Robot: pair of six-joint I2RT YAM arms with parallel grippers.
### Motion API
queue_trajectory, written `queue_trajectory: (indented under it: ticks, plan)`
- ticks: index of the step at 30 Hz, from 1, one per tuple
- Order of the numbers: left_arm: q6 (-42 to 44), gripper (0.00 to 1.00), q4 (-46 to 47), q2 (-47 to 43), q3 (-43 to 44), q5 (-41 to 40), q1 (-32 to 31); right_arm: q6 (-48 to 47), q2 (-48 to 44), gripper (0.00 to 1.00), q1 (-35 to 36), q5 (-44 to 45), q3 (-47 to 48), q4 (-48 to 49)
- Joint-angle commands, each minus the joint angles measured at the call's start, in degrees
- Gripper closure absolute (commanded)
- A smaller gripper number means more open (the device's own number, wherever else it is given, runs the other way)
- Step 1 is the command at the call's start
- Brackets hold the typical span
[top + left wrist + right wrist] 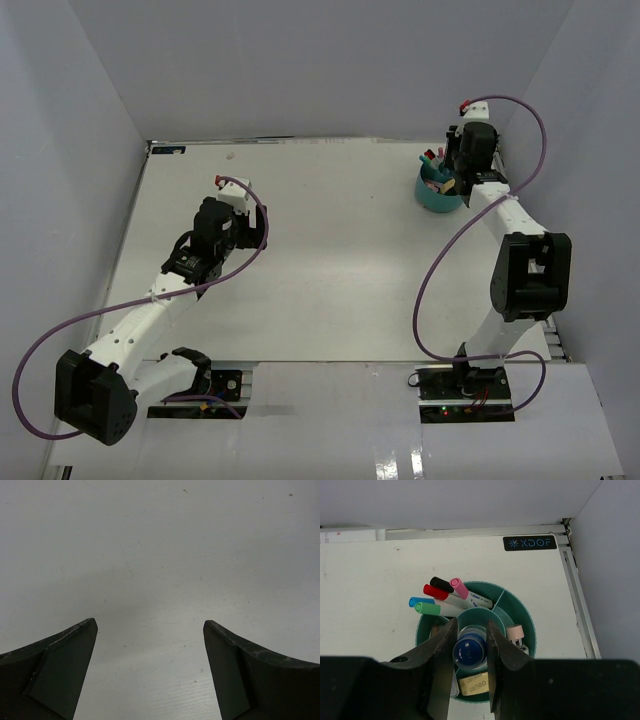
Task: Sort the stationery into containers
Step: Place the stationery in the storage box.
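The round teal organiser (438,200) stands at the far right of the table. In the right wrist view its rim (520,605) shows, with blue (417,601), green (427,608), red (434,591) and pink (458,587) capped pens leaning in a back compartment. My right gripper (471,622) is above the organiser (447,180), shut on the clear blue-capped bottle (469,650) over the central well. A tan-labelled block (479,685) lies in the near compartment. My left gripper (150,625) is open and empty over bare table at mid-left (236,196). The rubber band is not visible.
A black-capped pen (440,583) leans with the others. A small pink-capped item (515,631) stands in the right compartment. The back wall and right wall (615,555) are close to the organiser, with a black XDOF label (529,542) at the table's far edge.
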Motion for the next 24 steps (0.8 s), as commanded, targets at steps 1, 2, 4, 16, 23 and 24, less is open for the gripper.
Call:
queue_trajectory:
  ticks: [1,2,4,16,23,24]
  plan:
    - [-0.5,0.02,-0.1,-0.3,1.3,1.0,0.3,0.3,-3.6,0.92,-0.3,0.6,0.3,4.2]
    - [-0.5,0.02,-0.1,-0.2,1.3,1.0,0.3,0.3,-3.2,0.92,-0.6,0.5,0.4,4.1]
    - [-0.4,0.02,-0.1,-0.1,1.3,0.8,0.3,0.3,-2.1,0.91,-0.6,0.1,0.6,4.2]
    - [-0.4,0.02,-0.1,0.2,1.3,1.0,0.4,0.7,4.0,0.73,-1.5,-1.9,1.6,4.6]
    - [-0.4,0.02,-0.1,0.0,1.4,1.5,0.6,0.4,2.7,0.36,-1.7,-2.5,0.7,4.7]
    - [-0.4,0.02,-0.1,0.0,1.4,1.6,0.6,0.3,2.1,0.31,-1.8,-2.5,0.4,4.6]
